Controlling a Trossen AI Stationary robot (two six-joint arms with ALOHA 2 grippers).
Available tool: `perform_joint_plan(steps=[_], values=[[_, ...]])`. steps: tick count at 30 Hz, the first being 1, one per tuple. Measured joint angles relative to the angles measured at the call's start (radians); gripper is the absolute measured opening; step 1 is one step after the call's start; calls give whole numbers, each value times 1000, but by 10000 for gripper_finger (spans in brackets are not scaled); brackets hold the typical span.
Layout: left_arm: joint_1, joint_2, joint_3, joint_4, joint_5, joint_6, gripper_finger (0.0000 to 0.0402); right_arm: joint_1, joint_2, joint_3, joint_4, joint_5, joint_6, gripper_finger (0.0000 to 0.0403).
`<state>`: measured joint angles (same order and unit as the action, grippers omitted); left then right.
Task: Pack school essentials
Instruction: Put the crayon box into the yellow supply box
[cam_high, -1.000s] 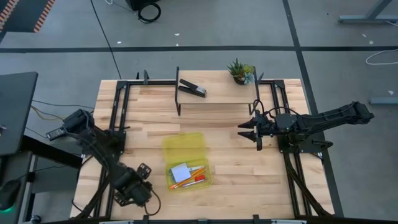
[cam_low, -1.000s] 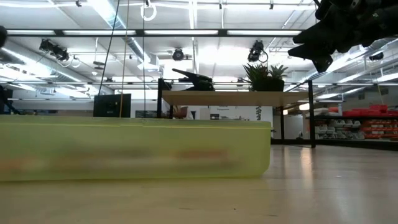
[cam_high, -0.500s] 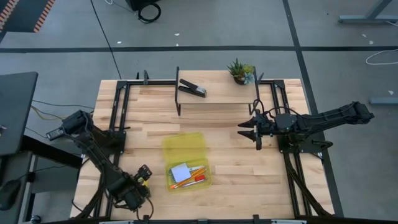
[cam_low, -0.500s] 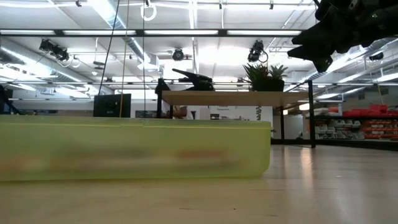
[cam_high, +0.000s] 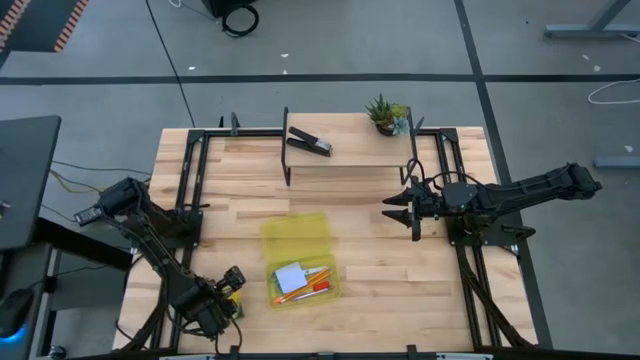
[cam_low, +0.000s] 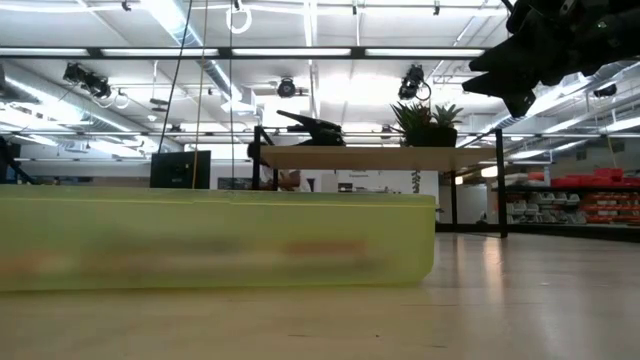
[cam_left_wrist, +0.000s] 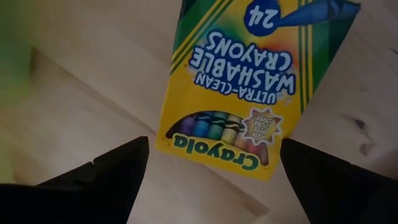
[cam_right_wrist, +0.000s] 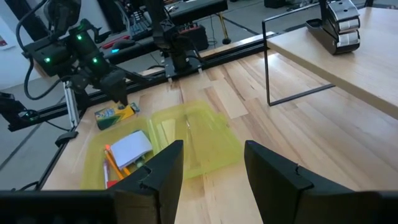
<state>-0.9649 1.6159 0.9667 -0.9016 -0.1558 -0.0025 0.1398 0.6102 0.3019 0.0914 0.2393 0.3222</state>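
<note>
The green-yellow crayon box (cam_left_wrist: 245, 81) lies flat on the wood near the table's near left corner (cam_high: 236, 292). My left gripper (cam_left_wrist: 211, 180) hangs open just above it, a finger on either side of its near end, touching nothing (cam_high: 228, 290). The open yellow case (cam_high: 298, 255) sits mid-table and holds the pale-blue note pad (cam_high: 290, 277) and the orange pencils (cam_high: 312, 285). The scissors do not show. My right gripper (cam_high: 398, 210) waits open above the table's right half (cam_right_wrist: 214, 168).
A raised wooden shelf (cam_high: 350, 150) on black legs at the far edge carries the black stapler (cam_high: 310, 141) and the small potted plant (cam_high: 387, 114). Black frame rails (cam_high: 190, 190) run along both table sides. Bare wood lies between the case and the right arm.
My left gripper has come down a little and turned, and the crayon box now shows beside its fingers on the wood. The right arm and the case have kept still.
</note>
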Motion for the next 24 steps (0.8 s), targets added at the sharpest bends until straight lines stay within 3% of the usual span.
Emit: perform_joint_plan(steps=[9,16,24], values=[[26,-2,-7,29,-53,-24,373,0,0,0,-10,0,12,177],[73,0,-8,31,-158,-44,373,0,0,0,-16,0,12,177],[202,1,-9,-11,-214,-259,373,0,0,0,-16,0,15,177]])
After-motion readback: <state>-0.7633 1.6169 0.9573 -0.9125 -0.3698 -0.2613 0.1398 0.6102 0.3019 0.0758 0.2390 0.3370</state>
